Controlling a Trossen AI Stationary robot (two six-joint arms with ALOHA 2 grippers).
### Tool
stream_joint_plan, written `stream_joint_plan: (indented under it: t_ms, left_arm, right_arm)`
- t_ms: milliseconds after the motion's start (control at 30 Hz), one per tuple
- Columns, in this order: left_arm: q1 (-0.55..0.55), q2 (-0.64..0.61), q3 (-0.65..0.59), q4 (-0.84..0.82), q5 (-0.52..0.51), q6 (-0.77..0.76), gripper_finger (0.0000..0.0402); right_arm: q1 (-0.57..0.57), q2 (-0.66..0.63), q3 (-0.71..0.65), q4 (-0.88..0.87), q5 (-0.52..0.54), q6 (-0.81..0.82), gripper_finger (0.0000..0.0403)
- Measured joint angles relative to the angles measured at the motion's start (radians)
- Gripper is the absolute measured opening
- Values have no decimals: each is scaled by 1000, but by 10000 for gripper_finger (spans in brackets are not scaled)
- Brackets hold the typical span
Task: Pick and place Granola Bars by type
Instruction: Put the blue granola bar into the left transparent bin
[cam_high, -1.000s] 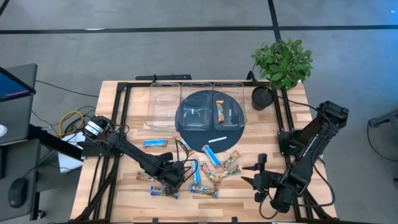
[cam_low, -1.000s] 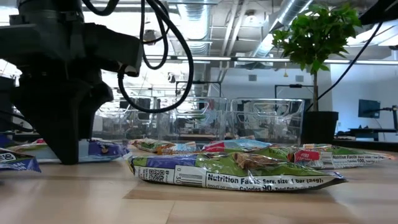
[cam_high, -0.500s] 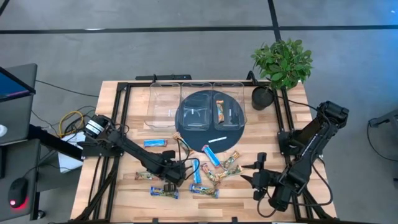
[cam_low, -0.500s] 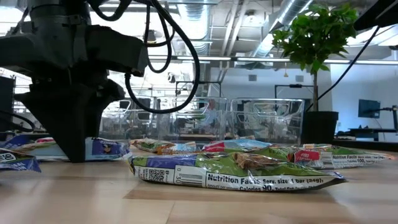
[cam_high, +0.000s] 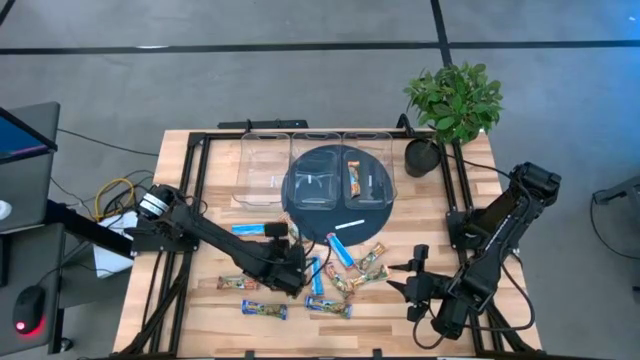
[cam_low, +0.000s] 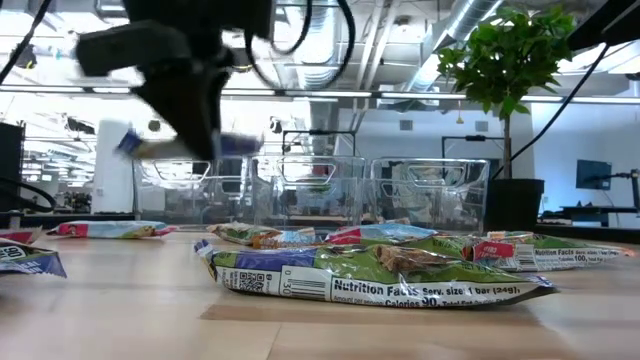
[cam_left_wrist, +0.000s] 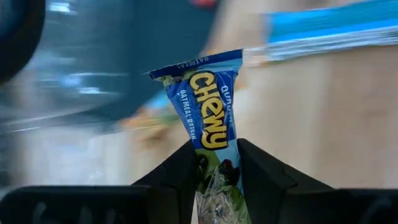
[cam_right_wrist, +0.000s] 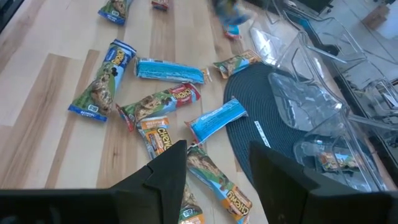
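Gripping one blue foil-wrapped Chewy granola bar (cam_left_wrist: 208, 106) around its middle, your left gripper (cam_high: 292, 268) holds it lifted, long axis pointing sideways, the three clear plastic bins (cam_high: 262, 160) beyond; right gripper (cam_high: 405, 282) waits open.

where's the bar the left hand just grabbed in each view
High: Chewy bar hidden under left hand, beside the dark mat.
Low: blurred, lifted, upper left.
Left wrist: centre, between the fingers.
Right wrist: top edge, blurred.
Shared landmark: the mat.
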Motion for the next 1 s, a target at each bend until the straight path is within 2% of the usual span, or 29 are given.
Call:
stream_joint_plan:
  t_ms: [233,300,467,767,1000]
  left_arm:
    - [22,-3,135,-455,-339,-109,100]
    - [51,-4,136,-478,-403,-131,100]
    - [158,-18,136,-456,-409,17,100]
    - [397,-31,85,-470,-385,36,100]
    - [579,-29,47,-444,-314,-48,100]
  right_arm:
    - [0,0,0,-1,0,0,169]
    - [0,0,0,-1,0,0,169]
    - [0,0,0,0,1,0,169]
    - [0,0,0,2,1,0,169]
    - [0,0,0,3,1,1,169]
